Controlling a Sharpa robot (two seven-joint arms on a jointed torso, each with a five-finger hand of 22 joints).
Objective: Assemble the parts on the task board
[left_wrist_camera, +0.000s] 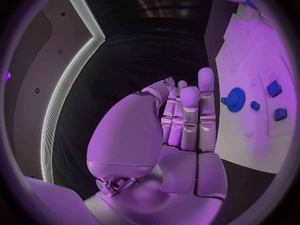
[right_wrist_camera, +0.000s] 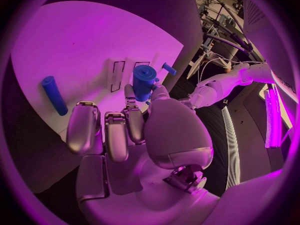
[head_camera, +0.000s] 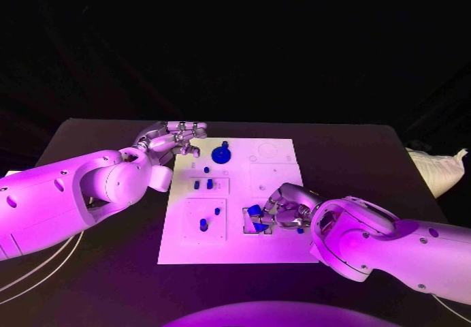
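Task partway: gear (head_camera: 222, 154) and small pegs (head_camera: 203, 184) sit on task board (head_camera: 231, 204). Right robot hand (head_camera: 280, 210) holds blue cylinder part (right_wrist_camera: 144, 81) over board's near slot, not yet seated. Left robot hand (head_camera: 175, 139) empty, fingers straight, at board's far-left edge.

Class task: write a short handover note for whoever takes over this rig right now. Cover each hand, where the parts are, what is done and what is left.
Left hand: holds nothing, fingers together, beside the board's far left corner.
Right hand: pinches a blue peg over the board's near right slot.
Parts: gear at the far end; small blue pieces mid-board; another peg in the near left panel.
Done: cannot tell which parts are seated.
Left: place the held peg, then the others.
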